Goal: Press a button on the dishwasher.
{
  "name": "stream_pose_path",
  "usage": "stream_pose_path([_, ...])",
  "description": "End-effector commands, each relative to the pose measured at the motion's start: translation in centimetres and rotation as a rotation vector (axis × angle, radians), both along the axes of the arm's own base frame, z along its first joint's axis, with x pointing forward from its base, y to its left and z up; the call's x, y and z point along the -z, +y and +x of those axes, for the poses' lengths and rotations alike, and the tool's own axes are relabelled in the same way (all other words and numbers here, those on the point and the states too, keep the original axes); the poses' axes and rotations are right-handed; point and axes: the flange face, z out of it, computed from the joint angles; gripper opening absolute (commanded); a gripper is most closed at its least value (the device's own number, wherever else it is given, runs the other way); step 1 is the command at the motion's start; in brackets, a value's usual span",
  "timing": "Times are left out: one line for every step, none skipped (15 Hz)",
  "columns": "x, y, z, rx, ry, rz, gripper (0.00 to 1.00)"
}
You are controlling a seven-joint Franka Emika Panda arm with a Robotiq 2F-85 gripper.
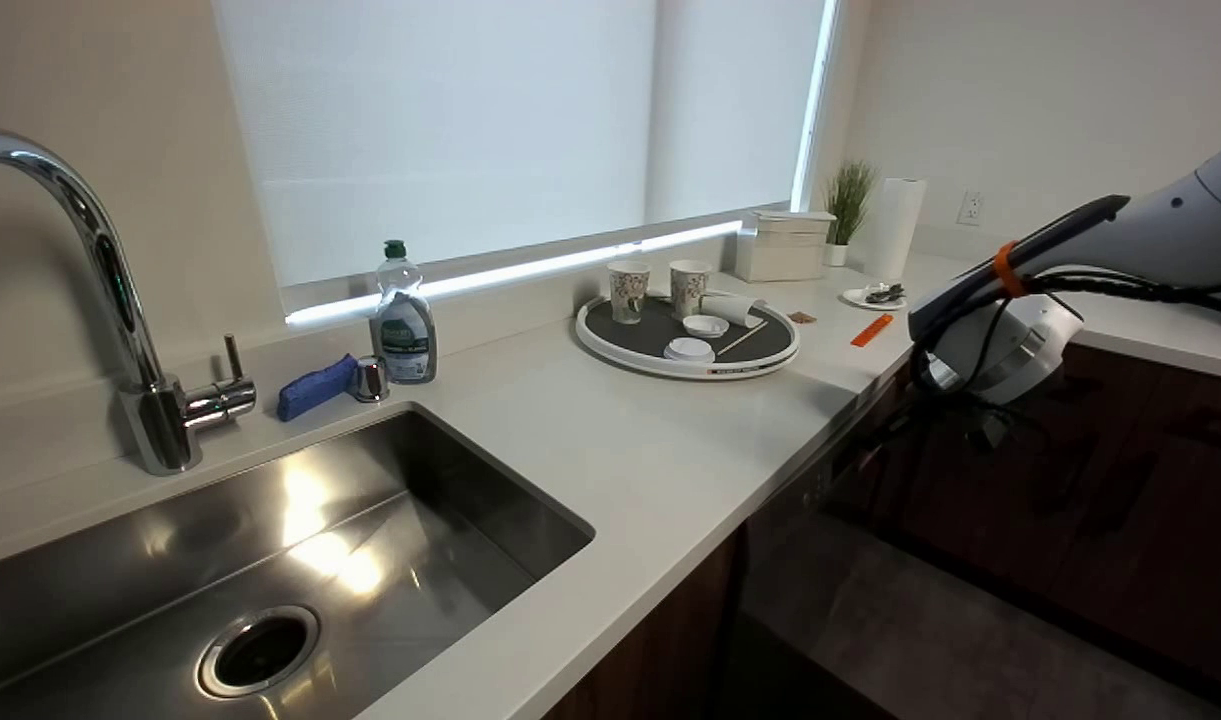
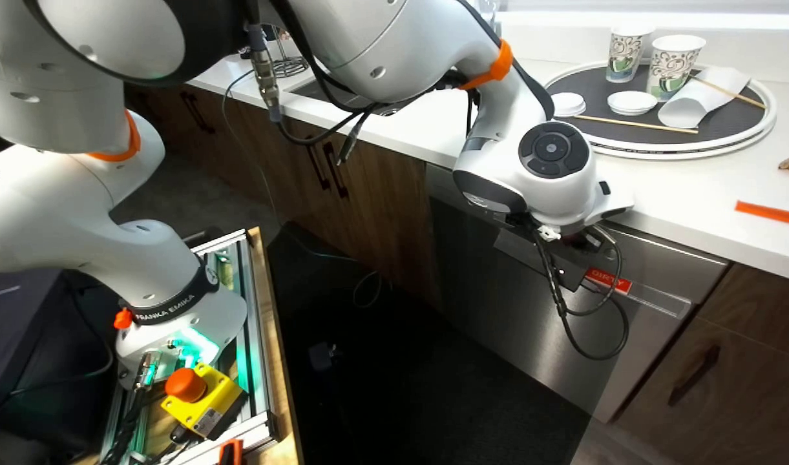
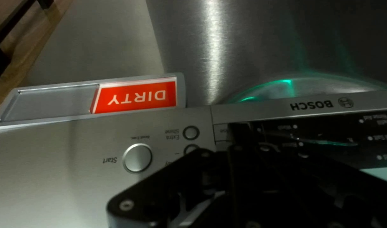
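"Hanging past the front edge of the white surface [image 1: 660,460], the arm [image 2: 400,42] is holding its pincer [image 3: 240,134] down at the dishwasher [image 2: 497,303]. Where is that sitting?"

"Under the surface, between brown cabinets [image 2: 388,213]. Its metal front is shining grey. A red DIRTY sign [image 3: 136,96] is sitting on it, reading upside down in the wrist view."

"Pincer?"

"Looking clenched, fingertips meeting, hiding part of the front between the Extra Shine button [image 3: 190,132] and the black display [image 3: 336,131]. Touching or hovering just off it: I'm not managing to tell."

"Buttons showing?"

"3 round buttons in the wrist view: the large Start button [image 3: 137,158], standing apart from the tips; the Extra Shine button, sitting nearer; and a small button [image 3: 190,148] the pincer is partly covering."

"And up on the surface?"

"A round tray [image 1: 618,338] is carrying 2 upright paper cups [image 1: 628,295], a white cup [image 1: 732,309] lying on its side, 2 white lids [image 1: 688,350] and 2 thin sticks [image 2: 636,124]. An orange strip [image 1: 872,330] is lying flat near the tray, showing in both exterior views."

"By the wall?"

"A soap bottle [image 1: 403,325] with a green cap is standing near a blue cloth [image 1: 317,388]. In front, the steel sink [image 1: 460,490] is catching light; a chrome faucet [image 1: 118,275] is rising behind it."
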Motion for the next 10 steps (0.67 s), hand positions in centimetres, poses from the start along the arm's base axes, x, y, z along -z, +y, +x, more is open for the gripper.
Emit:
stream_pose_path([0.43,-0.14,0.93,0.035,-0.053,0.019,0.0])
stream_pose_path([0.44,-0.11,0.94,0.04,-0.057,0.032,0.0])
stream_pose_path([0.47,-0.21,0.97,0.05,-0.062,0.043,0.0])
stream_pose_path([0.43,-0.18,0.92,0.054,-0.064,0.056,0.0])
stream_pose_path([0.4,-0.23,0.91,0.063,-0.066,0.074,0.0])
stream_pose_path([0.45,-0.3,0.89,0.073,-0.068,0.085,0.0])
stream_pose_path([0.45,-0.33,0.82,0.084,-0.067,0.101,0.0])
stream_pose_path([0.51,-0.41,0.79,0.09,-0.069,0.11,0.0])
stream_pose_path([0.58,-0.5,0.77,0.097,-0.072,0.119,0.0])
stream_pose_path([0.58,-0.5,0.7,0.103,-0.072,0.127,0.0])
